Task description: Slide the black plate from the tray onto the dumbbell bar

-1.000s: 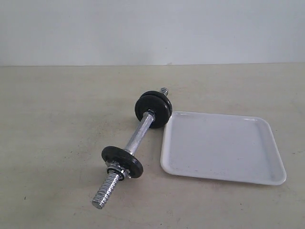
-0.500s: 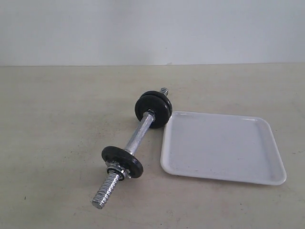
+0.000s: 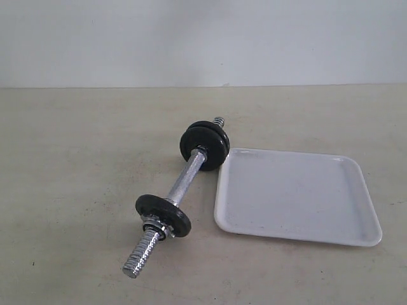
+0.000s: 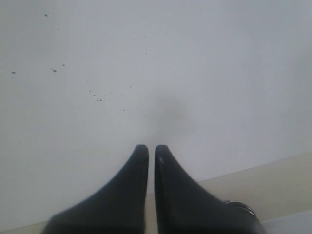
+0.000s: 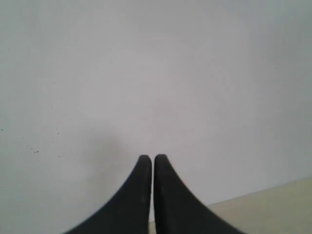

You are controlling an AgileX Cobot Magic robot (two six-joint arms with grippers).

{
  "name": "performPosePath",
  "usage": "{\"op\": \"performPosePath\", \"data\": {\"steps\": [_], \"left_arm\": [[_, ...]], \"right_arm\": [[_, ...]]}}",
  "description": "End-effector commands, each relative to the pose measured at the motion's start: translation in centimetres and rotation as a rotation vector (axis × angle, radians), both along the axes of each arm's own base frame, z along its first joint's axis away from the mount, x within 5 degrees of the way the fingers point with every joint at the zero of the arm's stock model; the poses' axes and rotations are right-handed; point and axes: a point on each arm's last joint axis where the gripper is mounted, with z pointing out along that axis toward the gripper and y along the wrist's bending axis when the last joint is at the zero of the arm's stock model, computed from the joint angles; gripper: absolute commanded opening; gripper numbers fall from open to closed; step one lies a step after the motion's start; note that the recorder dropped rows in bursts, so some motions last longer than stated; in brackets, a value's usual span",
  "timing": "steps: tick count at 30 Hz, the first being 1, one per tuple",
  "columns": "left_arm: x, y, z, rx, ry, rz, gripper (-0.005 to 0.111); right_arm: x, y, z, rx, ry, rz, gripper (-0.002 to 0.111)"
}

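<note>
Chrome steel dumbbell bar (image 3: pixel 184 181) with black iron discs (image 3: pixel 170 213) lay beside a shallow white square tray (image 3: pixel 292 190). Left gripper (image 4: pixel 151 149) and right gripper (image 5: pixel 153 159) had jaws pressed together.

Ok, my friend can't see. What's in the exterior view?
A chrome dumbbell bar lies slanted on a beige table, with a black plate near its close end and black discs at its far end. A white tray sits beside it on the right, with nothing in it.
</note>
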Motion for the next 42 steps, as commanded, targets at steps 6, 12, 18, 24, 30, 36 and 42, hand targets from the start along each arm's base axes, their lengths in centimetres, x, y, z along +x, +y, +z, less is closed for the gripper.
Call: {"op": "performPosePath", "data": {"steps": [6, 12, 18, 24, 30, 36, 42], "left_arm": [[0.0, 0.0, -0.1, -0.004, 0.007, 0.002, 0.004], [0.0, 0.0, -0.1, -0.004, 0.007, 0.002, 0.004], [0.0, 0.0, -0.1, -0.004, 0.007, 0.002, 0.004], [0.0, 0.0, -0.1, -0.004, 0.007, 0.002, 0.004], [0.0, 0.0, -0.1, -0.004, 0.009, 0.002, 0.004], [0.0, 0.0, -0.1, -0.004, 0.009, 0.002, 0.004], [0.0, 0.0, -0.1, -0.004, 0.009, 0.002, 0.004]], "right_arm": [[0.2, 0.1, -0.4, 0.087, 0.05, 0.035, 0.0], [0.2, 0.1, -0.4, 0.087, 0.05, 0.035, 0.0], [-1.4, 0.3, -0.4, -0.179, -0.021, 0.018, 0.0], [-2.6, 0.7, -2.6, -0.509, 0.08, 0.015, 0.0], [-1.6, 0.2, -6.0, -0.468, 0.141, -0.065, 0.0], [-1.5, 0.0, -6.4, -0.473, 0.126, -0.088, 0.0], [-1.5, 0.3, -7.0, -0.487, 0.19, -0.043, 0.0]]}}
